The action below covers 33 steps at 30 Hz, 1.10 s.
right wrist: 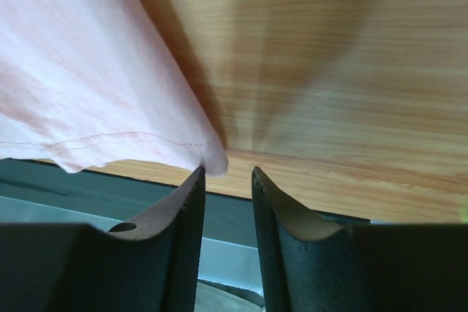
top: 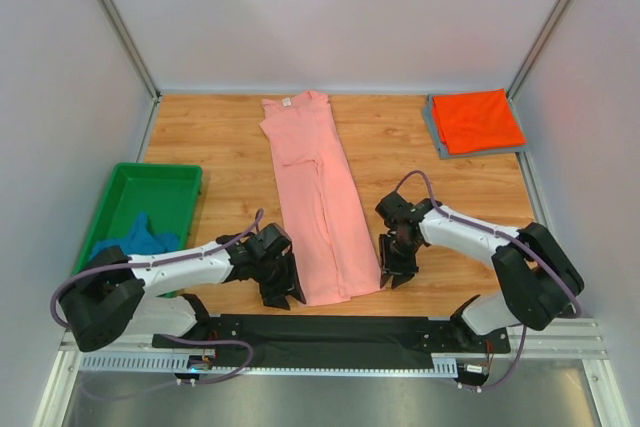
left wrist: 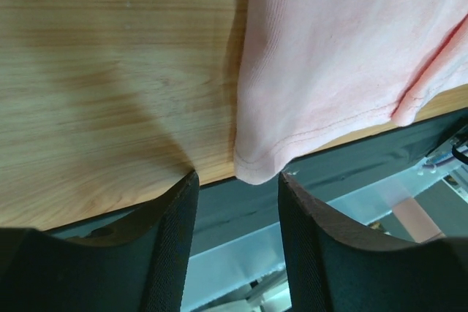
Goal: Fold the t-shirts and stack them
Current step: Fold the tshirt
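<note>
A salmon-pink t-shirt [top: 315, 197] lies folded into a long strip down the middle of the table, its hem at the near edge. My left gripper [top: 283, 290] stands open at the hem's left corner [left wrist: 256, 169], which hangs just beyond its tips without being clamped. On the other side, my right gripper [top: 393, 274] is open at the hem's right corner [right wrist: 213, 160]; the cloth touches the left fingertip [right wrist: 196, 177], and the gap holds nothing. An orange-red t-shirt [top: 477, 119] lies folded on a grey one [top: 436, 135] at the far right. A teal-blue t-shirt [top: 135, 237] sits in the bin.
A green plastic bin [top: 150, 187] stands at the left edge of the table. White walls enclose the table on three sides. A black strip [top: 340, 327] and a metal rail run along the near edge below the wood.
</note>
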Motion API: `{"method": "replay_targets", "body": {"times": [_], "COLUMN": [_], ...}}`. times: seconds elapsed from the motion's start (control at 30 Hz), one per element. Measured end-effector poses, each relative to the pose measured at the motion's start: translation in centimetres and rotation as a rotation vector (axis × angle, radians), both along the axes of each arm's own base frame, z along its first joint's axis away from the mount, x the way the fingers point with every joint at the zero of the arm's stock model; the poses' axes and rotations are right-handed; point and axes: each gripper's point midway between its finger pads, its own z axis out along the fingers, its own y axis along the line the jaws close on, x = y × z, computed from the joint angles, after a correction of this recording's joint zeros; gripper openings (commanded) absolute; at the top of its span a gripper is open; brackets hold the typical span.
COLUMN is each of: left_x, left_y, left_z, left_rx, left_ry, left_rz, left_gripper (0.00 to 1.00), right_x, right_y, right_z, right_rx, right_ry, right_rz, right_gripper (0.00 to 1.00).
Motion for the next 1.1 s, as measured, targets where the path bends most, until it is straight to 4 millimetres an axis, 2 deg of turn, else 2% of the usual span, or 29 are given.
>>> {"method": "replay_targets", "body": {"times": [0.1, 0.17, 0.2, 0.23, 0.33, 0.37, 0.43, 0.5, 0.7, 0.73, 0.8, 0.83, 0.87, 0.97, 1.1], "left_x": [-0.2, -0.3, -0.3, -0.3, -0.2, -0.3, -0.3, -0.3, -0.6, -0.7, -0.9, -1.0, -1.0, -0.9, -0.2], "left_y": [-0.3, -0.5, -0.5, -0.5, -0.3, -0.2, -0.1, 0.0, 1.2, 1.5, 1.8, 1.9, 1.9, 1.9, 1.2], "left_z": [-0.2, -0.2, -0.3, -0.4, -0.7, -0.8, -0.8, -0.8, -0.8, -0.7, -0.5, -0.4, -0.3, 0.5, 1.9], "left_rx": [-0.005, -0.007, -0.005, -0.003, 0.010, 0.014, 0.019, 0.025, 0.076, 0.083, 0.092, 0.097, 0.101, 0.108, 0.073], "left_ry": [0.026, 0.039, 0.039, 0.042, 0.042, 0.043, 0.045, 0.045, 0.045, 0.044, 0.047, 0.051, 0.052, 0.052, 0.011], "left_rz": [0.008, 0.016, 0.019, 0.023, 0.038, 0.041, 0.046, 0.046, 0.053, 0.054, 0.047, 0.045, 0.042, 0.038, 0.042], "left_gripper": [0.49, 0.41, 0.35, 0.26, 0.13, 0.05, 0.00, 0.00, 0.02, 0.16, 0.27, 0.37, 0.40, 0.46, 0.50], "right_x": [-0.2, -0.3, -0.3, -0.3, -0.5, -0.5, -0.6, -0.8, -1.5, -1.8, -2.3, -2.4, -2.4, -2.2, -1.6], "right_y": [-0.2, -0.3, -0.4, -0.4, -0.2, 0.0, 0.2, 0.3, 0.6, 0.7, 0.7, 0.7, 0.8, 0.9, 1.3], "right_z": [-0.6, -0.9, -1.0, -1.1, -1.3, -1.3, -1.3, -1.3, -0.7, -0.7, -0.5, -0.4, -0.2, 0.7, 2.0], "right_rx": [-0.010, -0.008, -0.008, -0.006, 0.015, 0.029, 0.046, 0.063, 0.121, 0.130, 0.142, 0.145, 0.151, 0.170, 0.181], "right_ry": [0.014, 0.011, 0.010, 0.007, 0.007, 0.006, 0.001, -0.007, -0.044, -0.045, -0.041, -0.041, -0.044, -0.067, -0.088], "right_rz": [0.026, 0.036, 0.041, 0.045, 0.055, 0.056, 0.056, 0.053, 0.018, 0.011, -0.002, -0.007, -0.014, -0.018, -0.009], "right_gripper": [0.33, 0.31, 0.28, 0.25, 0.14, 0.09, 0.03, 0.00, 0.00, 0.02, 0.15, 0.20, 0.28, 0.35, 0.36]}}
